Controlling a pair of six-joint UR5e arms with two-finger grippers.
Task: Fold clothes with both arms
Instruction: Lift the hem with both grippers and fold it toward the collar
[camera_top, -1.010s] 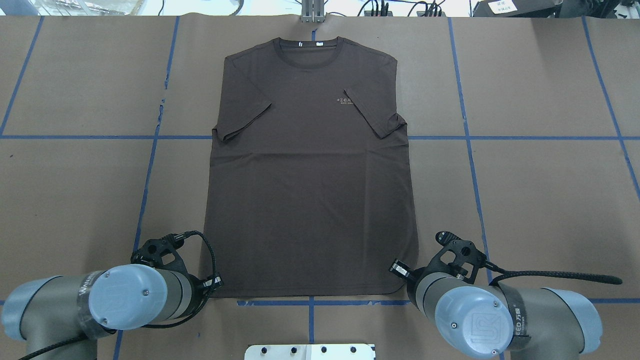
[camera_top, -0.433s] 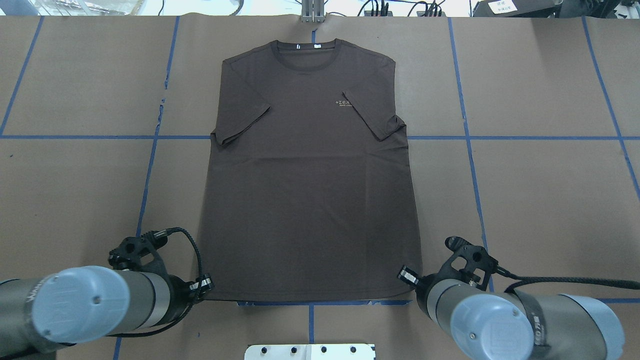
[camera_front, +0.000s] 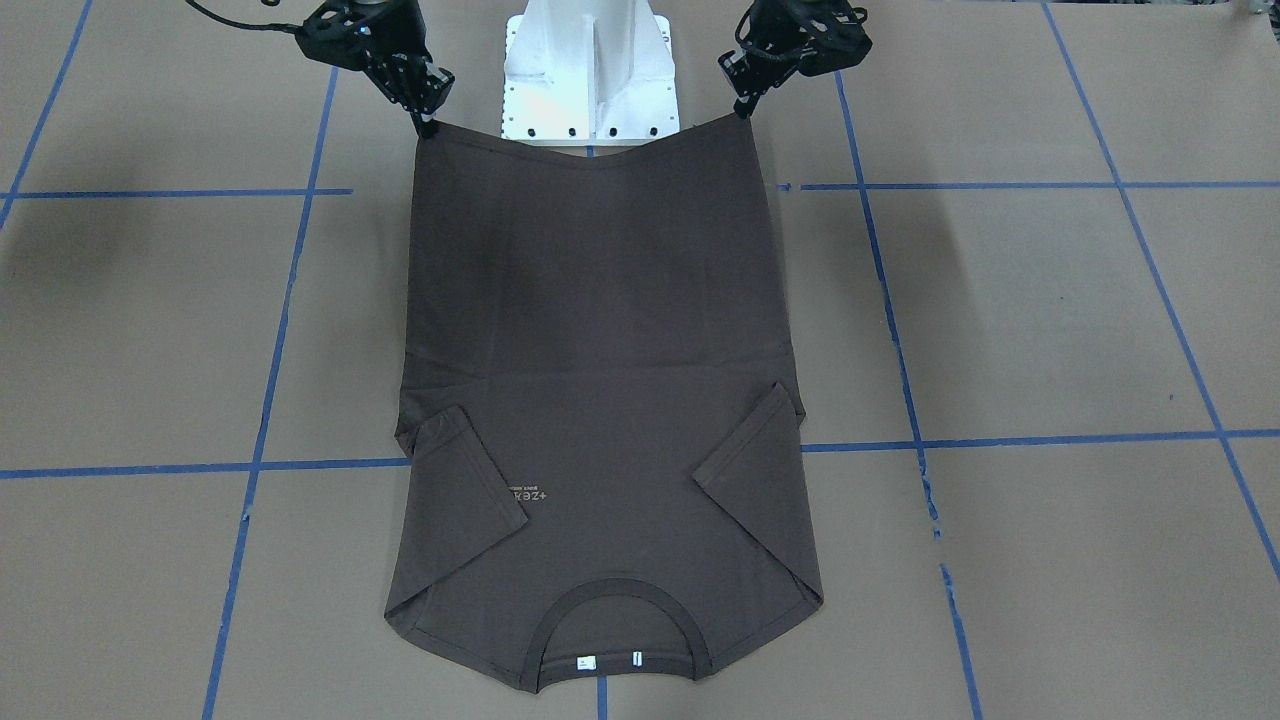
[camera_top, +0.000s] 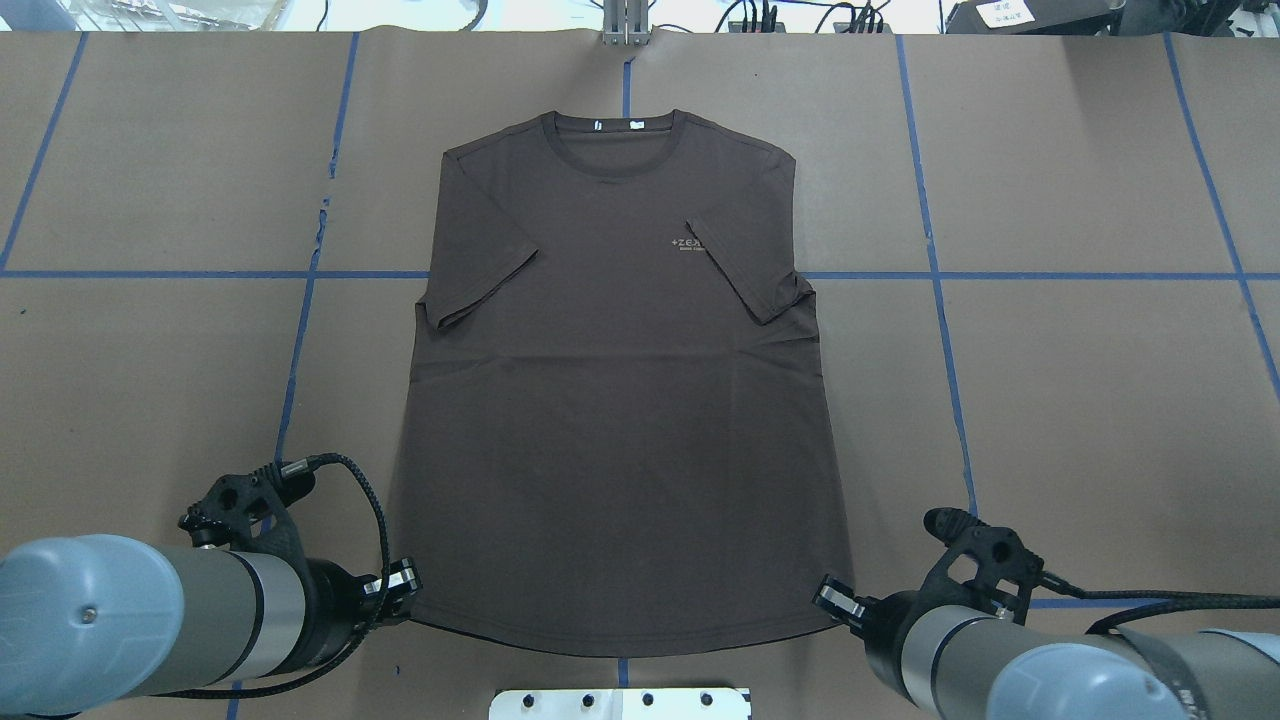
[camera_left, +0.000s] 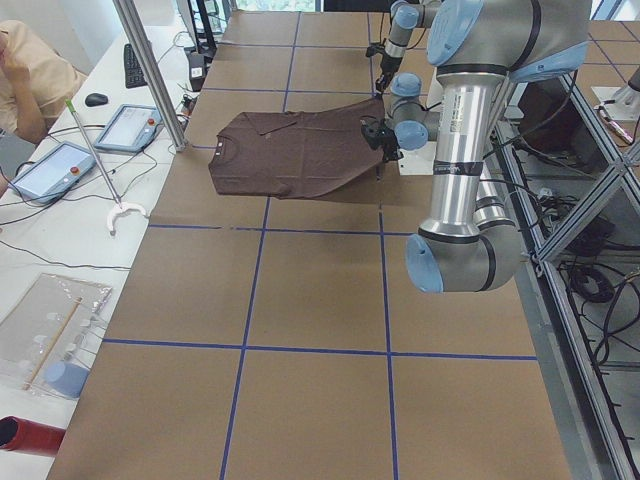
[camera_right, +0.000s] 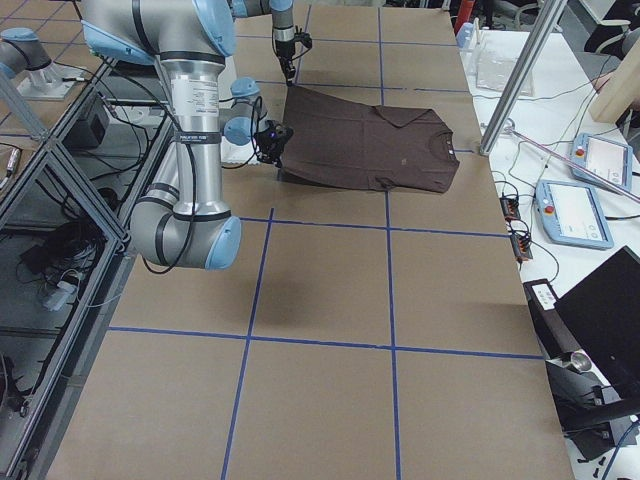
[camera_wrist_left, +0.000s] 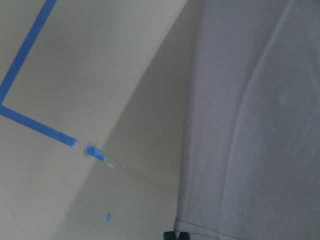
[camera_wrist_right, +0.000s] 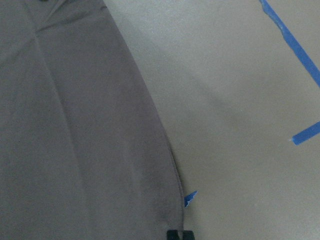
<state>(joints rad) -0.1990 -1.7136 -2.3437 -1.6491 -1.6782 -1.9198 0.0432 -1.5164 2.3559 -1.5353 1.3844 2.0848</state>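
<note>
Item: shirt (camera_top: 620, 400), dark brown, chest side up.
Place: laid along the middle of the desk (camera_top: 1080, 400); collar (camera_top: 615, 140) flat at the far end, hem (camera_top: 620, 640) raised off the desk at the robot's end.
Sleeves: both turned in over the chest.
Holds: left tool (camera_top: 405, 582) pinched shut on the left hem corner; right tool (camera_top: 832, 598) pinched shut on the right one.
Done: sleeve folds judged complete; hem gripped and lifted.
Left: hem to be carried over to the collar; any further fold to follow.
</note>
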